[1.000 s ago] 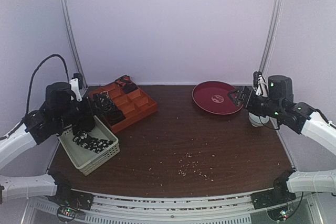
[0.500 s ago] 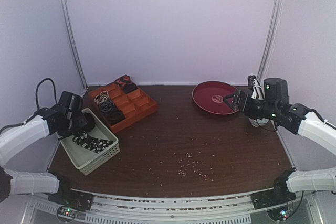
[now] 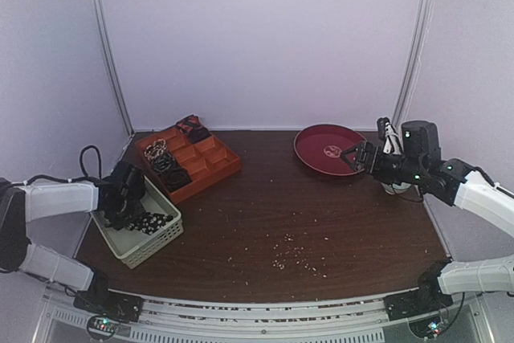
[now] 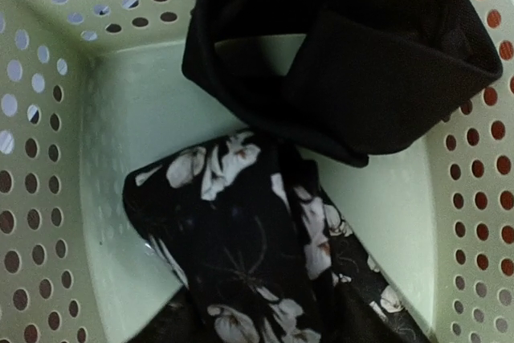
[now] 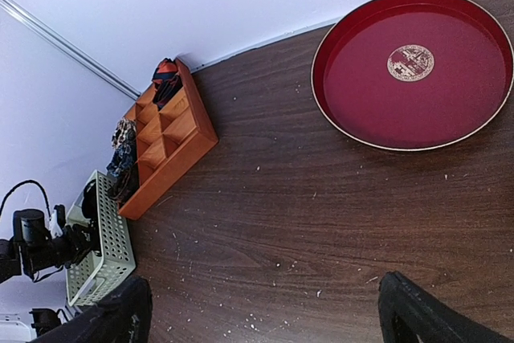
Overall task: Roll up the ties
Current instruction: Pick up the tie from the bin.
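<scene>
Lowered since a second ago, the left gripper (image 3: pixel 128 201) reaches into the basket (image 3: pixel 155 240), where a black tie (image 4: pixel 345 62) and a flowered tie (image 4: pixel 241 255) lie touching; its fingers are hidden, so I cannot tell their spread. In the tray (image 3: pixel 218 163) sit rolled ties (image 3: pixel 165 166). Beside the red plate (image 3: pixel 321 150), the right gripper (image 3: pixel 353 155) hangs wide open and empty
</scene>
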### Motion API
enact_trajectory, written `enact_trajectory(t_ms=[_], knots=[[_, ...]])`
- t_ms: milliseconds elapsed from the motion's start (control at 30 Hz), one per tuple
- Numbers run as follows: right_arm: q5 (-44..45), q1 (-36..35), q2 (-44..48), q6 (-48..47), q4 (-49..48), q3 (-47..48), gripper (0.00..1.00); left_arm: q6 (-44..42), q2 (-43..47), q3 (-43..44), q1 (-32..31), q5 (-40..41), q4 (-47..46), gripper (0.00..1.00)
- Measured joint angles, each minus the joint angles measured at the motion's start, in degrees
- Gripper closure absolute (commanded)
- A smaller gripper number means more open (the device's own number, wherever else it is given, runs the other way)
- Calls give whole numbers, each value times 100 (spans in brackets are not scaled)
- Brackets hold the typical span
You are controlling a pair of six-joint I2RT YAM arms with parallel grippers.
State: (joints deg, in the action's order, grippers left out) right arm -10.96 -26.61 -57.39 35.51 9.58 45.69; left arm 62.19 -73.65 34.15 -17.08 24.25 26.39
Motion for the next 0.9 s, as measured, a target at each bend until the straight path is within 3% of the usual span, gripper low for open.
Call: enact_trajectory(t_ms=[100, 167, 433, 600, 733, 900], knots=[[-17, 0, -22, -68, 96, 0, 0, 55, -24, -9, 0, -17, -105, 90], [-66, 0, -28, -94, 173, 2, 0, -26, 70, -7, 0, -63, -138, 100], [-597, 0, 236, -111, 168, 11, 0, -702, 1657, 754, 0, -643, 92, 100], [-931, -13, 503, -24, -81, 11, 0, -1296, 2806, 1475, 0, -1567, -437, 100], [-1034, -122, 710, 103, -393, -24, 0, -1530, 2964, 1814, 0, -2754, -1191, 100], [-999, -334, 800, 151, -841, -109, 3, -1460, 2269, 1897, -490, -4216, -2485, 100]])
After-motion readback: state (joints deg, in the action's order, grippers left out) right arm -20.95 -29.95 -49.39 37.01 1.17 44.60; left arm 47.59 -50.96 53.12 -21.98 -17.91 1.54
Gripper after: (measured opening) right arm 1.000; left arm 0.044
